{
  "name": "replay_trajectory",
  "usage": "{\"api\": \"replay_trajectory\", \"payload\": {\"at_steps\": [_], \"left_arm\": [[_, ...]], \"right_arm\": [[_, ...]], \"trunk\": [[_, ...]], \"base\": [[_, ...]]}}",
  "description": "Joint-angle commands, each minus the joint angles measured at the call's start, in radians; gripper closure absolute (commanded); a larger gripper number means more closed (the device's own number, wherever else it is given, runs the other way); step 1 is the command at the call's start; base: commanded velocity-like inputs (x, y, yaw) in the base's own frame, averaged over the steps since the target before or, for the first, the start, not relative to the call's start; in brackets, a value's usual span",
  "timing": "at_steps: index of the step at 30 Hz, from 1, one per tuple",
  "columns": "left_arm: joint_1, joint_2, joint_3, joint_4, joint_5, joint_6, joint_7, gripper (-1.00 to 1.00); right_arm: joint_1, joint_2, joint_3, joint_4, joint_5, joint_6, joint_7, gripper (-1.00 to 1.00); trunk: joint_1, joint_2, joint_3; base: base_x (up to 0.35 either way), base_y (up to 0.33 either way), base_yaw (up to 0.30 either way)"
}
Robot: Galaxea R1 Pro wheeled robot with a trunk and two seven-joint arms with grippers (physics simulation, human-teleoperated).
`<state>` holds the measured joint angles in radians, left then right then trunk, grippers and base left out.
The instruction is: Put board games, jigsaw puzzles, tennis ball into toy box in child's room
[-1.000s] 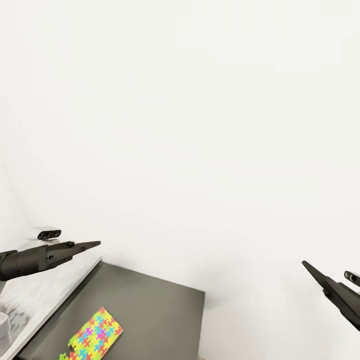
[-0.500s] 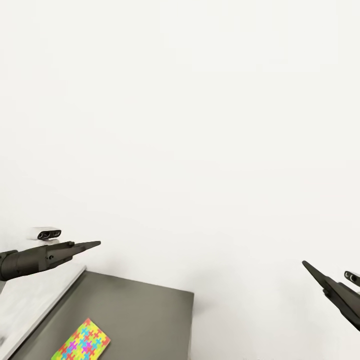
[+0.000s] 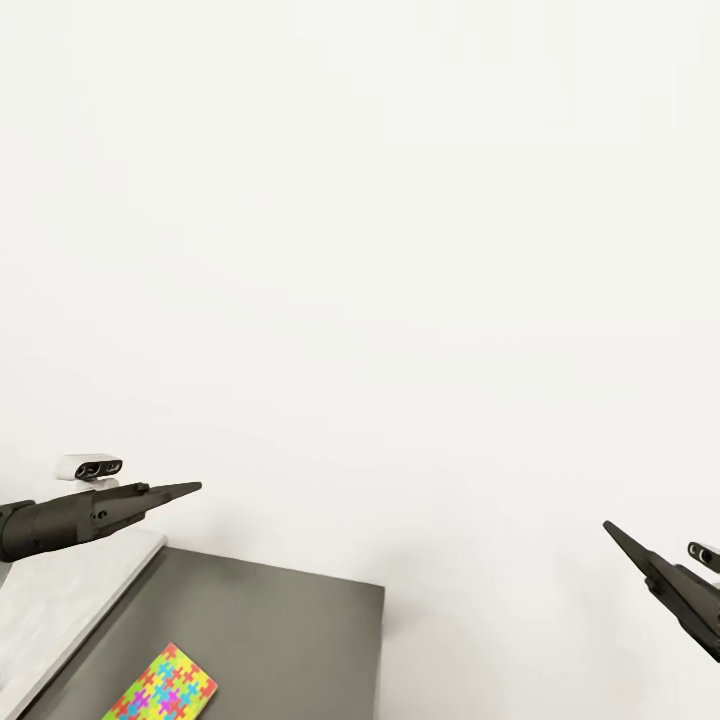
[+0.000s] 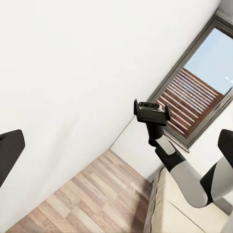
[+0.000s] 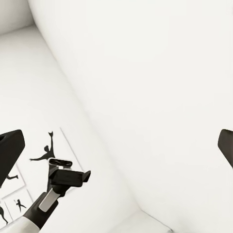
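Below, a jigsaw puzzle [image 3: 163, 686] lies under the left claw [image 3: 185, 489].

Looking along the right gripper [image 5: 116, 145], with its dark fingers [image 5: 9, 151] standing wide apart at opposite edges of the frame and gripping nothing. Facing a plain white wall [image 5: 145, 82] spreading across the middle of the frame between them. Catching the left arm [image 5: 40, 208], white and dark grey, reaching in from a corner near one finger, carrying a small dark camera block [image 5: 68, 176] at its end. Showing black baseball-player silhouette prints [image 5: 46, 149] hanging on the wall just behind that arm.
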<state>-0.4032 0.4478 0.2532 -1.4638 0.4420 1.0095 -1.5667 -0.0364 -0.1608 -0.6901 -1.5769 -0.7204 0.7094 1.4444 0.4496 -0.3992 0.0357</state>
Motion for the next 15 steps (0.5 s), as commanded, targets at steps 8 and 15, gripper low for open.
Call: {"api": "replay_trajectory", "payload": {"at_steps": [8, 15], "left_arm": [[0.0, 0.0, 0.0, 0.0, -0.001, 0.011, -0.004, -1.0], [0.0, 0.0, 0.0, 0.0, -0.001, 0.011, -0.004, -1.0]], "right_arm": [[0.0, 0.004, -0.001, 0.0, 0.003, 0.01, -0.001, -1.0], [0.0, 0.003, -0.001, 0.0, 0.004, 0.015, -0.002, -1.0]], "trunk": [[0.0, -0.001, 0.0], [0.0, -0.001, 0.002]], "base": [[0.0, 0.017, -0.001], [0.0, 0.048, -0.054]]}}
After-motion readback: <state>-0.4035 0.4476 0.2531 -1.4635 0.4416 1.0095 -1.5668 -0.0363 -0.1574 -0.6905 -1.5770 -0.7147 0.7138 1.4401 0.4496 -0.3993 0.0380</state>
